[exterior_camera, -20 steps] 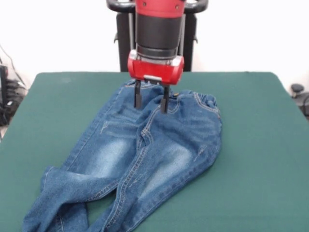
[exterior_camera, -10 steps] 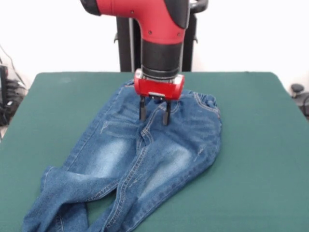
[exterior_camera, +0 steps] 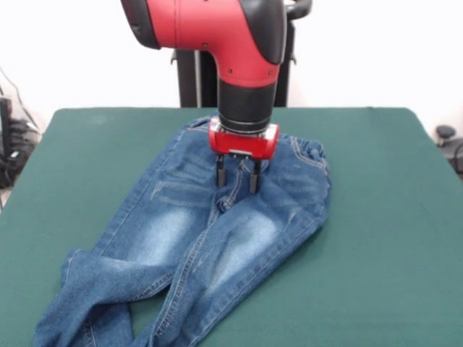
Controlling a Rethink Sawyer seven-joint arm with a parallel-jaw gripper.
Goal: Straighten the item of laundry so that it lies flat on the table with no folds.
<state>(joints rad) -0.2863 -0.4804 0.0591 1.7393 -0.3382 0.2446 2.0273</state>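
Observation:
A small pair of blue denim jeans (exterior_camera: pixel 173 231) lies on the dark green table (exterior_camera: pixel 376 217). Its waistband is at the far side and its legs run toward the near left corner, where they overlap and leave the picture. The right leg is folded under along its outer edge. My gripper (exterior_camera: pixel 237 182) stands upright over the fly seam just below the waistband. It is open, with both fingertips (exterior_camera: pixel 220 178) down on the denim and a ridge of cloth between them.
Bare green felt stretches wide to the right of the jeans and along the far left. Cables hang off the table's left side (exterior_camera: pixel 11 144), and a small dark object (exterior_camera: pixel 443 133) sits beyond the right edge.
The gripper has come down and toward the near side, from the waistband onto the fly seam. The jeans' right hip edge has drawn slightly inward.

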